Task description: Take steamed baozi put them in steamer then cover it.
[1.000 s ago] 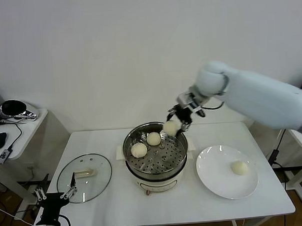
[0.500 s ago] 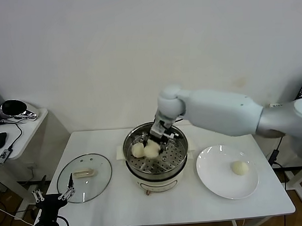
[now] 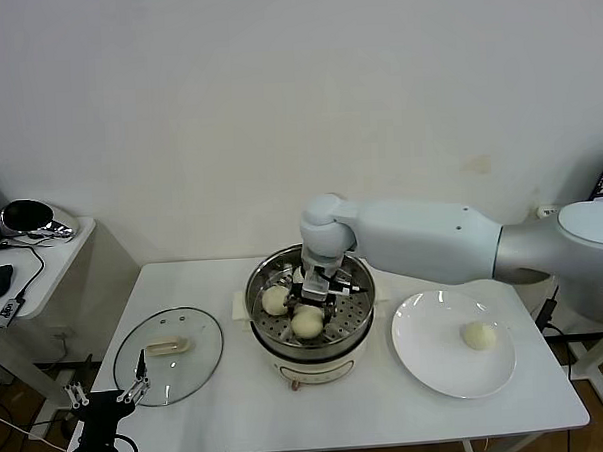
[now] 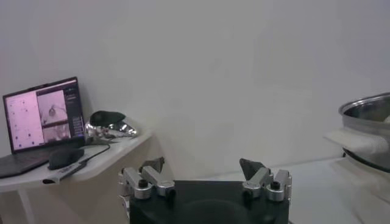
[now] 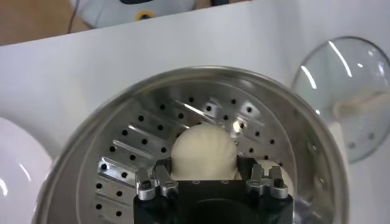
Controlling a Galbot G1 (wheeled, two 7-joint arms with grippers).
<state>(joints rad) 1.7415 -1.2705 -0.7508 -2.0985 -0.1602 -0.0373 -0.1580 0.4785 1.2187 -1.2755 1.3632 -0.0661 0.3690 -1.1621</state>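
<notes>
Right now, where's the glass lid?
In the head view, the cover lies flat on the table on the robot's left, beside the steamer and just ahead of the parked left claw.

wall: plain white ahead of me (image 3: 275, 87) | my white table (image 3: 219, 390) before it | side desk (image 3: 52, 252) at my left, laptop (image 4: 44, 120) on it

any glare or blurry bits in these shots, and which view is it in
Head view: evenly lit, with a bright sheen on the steamer rim and soft reflections on the cover. Right wrist view: light streaks glint off the cover, and the right gripper around a baozi looks soft-edged. Left wrist view: dim and hazy, the left gripper in shadow.
</notes>
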